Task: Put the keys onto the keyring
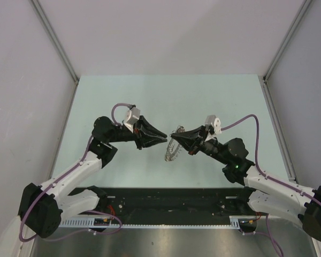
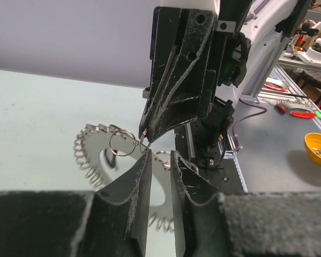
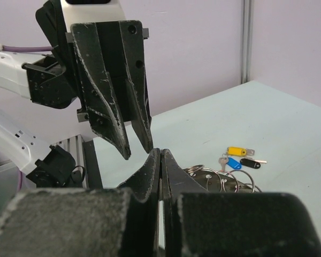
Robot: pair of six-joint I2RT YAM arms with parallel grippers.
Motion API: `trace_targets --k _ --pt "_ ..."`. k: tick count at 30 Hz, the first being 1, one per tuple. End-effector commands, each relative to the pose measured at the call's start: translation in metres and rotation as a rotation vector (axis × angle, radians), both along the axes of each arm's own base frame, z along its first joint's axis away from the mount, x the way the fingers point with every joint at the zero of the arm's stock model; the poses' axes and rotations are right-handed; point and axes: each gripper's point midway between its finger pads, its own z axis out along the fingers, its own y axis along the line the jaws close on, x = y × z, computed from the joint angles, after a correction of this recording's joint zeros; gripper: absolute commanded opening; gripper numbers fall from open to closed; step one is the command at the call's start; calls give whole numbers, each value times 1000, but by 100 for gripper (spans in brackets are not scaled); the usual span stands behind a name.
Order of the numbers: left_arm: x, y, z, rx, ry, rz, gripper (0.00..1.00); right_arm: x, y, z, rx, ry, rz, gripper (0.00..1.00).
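Top external: keyring (image 1: 172, 151) clenched by right tool (image 1: 174, 130). Knocked by the parted, empty left tool (image 1: 164, 138), it could be dropped

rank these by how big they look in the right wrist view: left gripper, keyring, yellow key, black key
1. left gripper: largest by far, though it is also nearest the camera
2. keyring: only partly in view
3. yellow key and black key: these look alike, so no ranking between them
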Motion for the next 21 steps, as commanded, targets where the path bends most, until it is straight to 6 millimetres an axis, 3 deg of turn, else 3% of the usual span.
trace_targets --k 1,5,21 --pt "-2 -3 -2 8 29 -21 24 -8 -3 28 87 -72 25 0" --pt "6 -3 -3 1 49 25 26 -9 -1 28 87 -74 37 0" --pt "-8 -8 -4 2 75 -68 25 -13 2 29 90 -87 62 0"
